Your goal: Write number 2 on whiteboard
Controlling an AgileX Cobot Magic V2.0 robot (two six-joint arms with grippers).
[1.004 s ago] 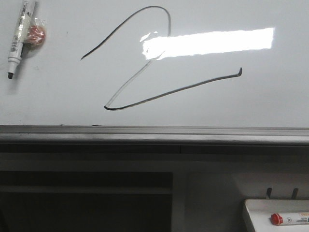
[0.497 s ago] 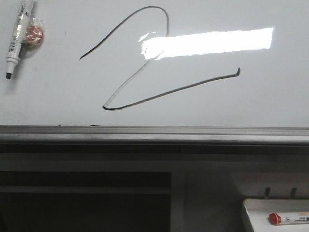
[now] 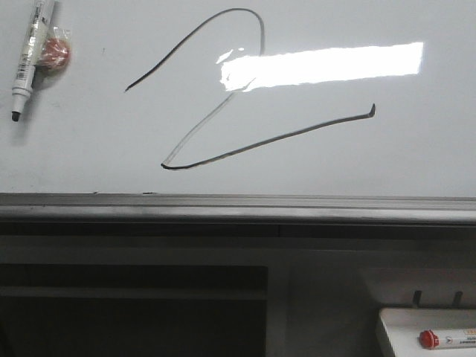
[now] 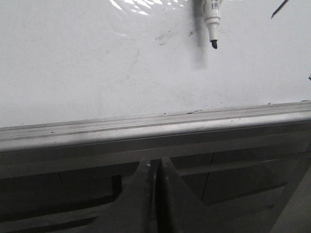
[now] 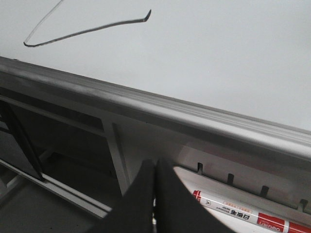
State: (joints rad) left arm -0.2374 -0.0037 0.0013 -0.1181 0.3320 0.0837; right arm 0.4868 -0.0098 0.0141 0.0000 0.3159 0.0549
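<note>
The left end effector has its two fingers pressed together with nothing between them. It sits low, below the grey metal rail along the whiteboard's near edge, pointing toward the board. The right end effector is likewise closed and empty, and also sits below the rail, well apart from the drawn line.

The number 2 is drawn on the whiteboard, above the rail in the front view. It has a curved top, a faint diagonal and a long dark base stroke ending in a small hook at the right. A bright rectangular reflection crosses its upper part. The right wrist view shows the base stroke beyond the rail; the left wrist view catches only the tip of a stroke at the edge of the picture.

An uncapped marker lies on the board to the left of the 2, tip toward the rail, just beside a small red wrapped item. Its tip shows in the left wrist view, across the rail from the left end effector.

Below the rail on the right, a white tray holds a red-capped marker, close to the right end effector.
</note>
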